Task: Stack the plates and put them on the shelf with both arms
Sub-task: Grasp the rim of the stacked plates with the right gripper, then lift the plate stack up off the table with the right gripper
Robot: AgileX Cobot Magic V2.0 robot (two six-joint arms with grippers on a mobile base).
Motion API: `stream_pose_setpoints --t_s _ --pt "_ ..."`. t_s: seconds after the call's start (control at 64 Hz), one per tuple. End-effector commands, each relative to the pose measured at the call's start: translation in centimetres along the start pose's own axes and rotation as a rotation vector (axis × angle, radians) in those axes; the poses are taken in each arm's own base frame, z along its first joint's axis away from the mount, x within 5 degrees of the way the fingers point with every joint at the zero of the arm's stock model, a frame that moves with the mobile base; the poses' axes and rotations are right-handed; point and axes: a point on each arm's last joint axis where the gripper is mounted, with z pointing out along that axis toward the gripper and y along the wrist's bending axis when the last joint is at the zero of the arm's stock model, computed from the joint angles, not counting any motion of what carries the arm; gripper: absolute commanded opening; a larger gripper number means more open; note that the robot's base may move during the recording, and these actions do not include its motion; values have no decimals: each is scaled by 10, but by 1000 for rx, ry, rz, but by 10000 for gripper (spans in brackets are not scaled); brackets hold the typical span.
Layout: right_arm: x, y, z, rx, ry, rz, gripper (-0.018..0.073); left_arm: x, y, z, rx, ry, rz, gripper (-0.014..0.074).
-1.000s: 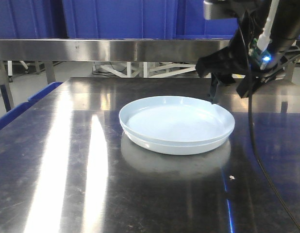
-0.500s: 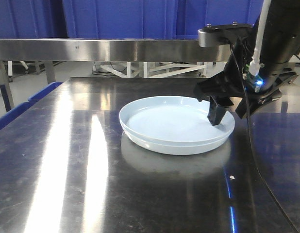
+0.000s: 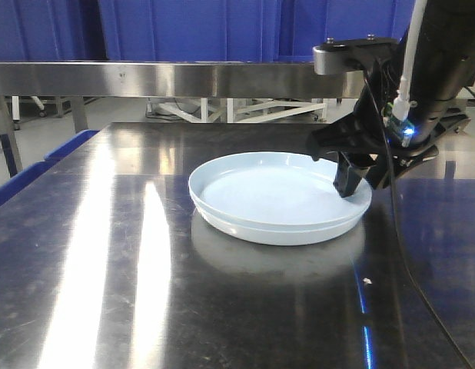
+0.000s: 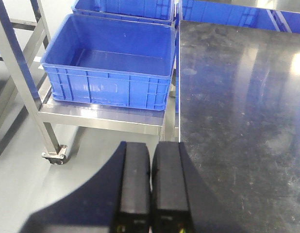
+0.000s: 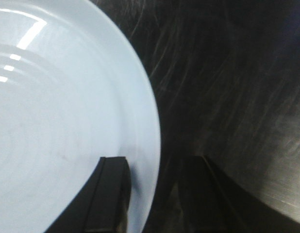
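One pale blue plate lies on the dark steel tabletop [image 3: 84, 254]. My right gripper [image 3: 357, 183] is open and down at the plate's right rim. In the right wrist view [image 5: 159, 162], one finger [image 5: 113, 194] is inside the plate [image 5: 58, 121] and the other finger [image 5: 213, 194] is outside it, with the rim between them. My left gripper [image 4: 150, 145] is shut and empty over the table's left edge. The steel shelf rail [image 3: 184, 79] runs behind the table.
Blue crates [image 3: 191, 31] stand behind the shelf rail. In the left wrist view a blue crate [image 4: 111, 63] sits on a low wheeled steel rack [image 4: 101, 119] beside the table [image 4: 237, 121]. A small crumb [image 3: 367, 281] lies near the plate.
My right gripper came down from above the far right rim and now straddles the right rim of the plate. The plate has not moved.
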Motion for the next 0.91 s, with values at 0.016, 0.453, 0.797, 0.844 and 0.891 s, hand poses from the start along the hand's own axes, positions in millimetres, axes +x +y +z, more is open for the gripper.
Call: stream_pose_setpoints --t_s 0.016,0.453,0.797,0.844,0.891 --pt "-17 1 -14 -14 -106 -9 369 -17 -2 -4 18 -112 -6 87" --pt "-30 1 -32 -21 -207 -21 25 -17 -2 -4 18 -112 -6 87" --pt "-49 -16 -129 -22 -541 6 25 -17 -2 -4 18 -112 -6 87" --pt "-49 -24 -141 -6 -571 22 25 -17 -2 -4 18 -112 -6 87" --pt "-47 -32 -155 12 -603 40 25 -17 -2 -4 18 -112 -6 87"
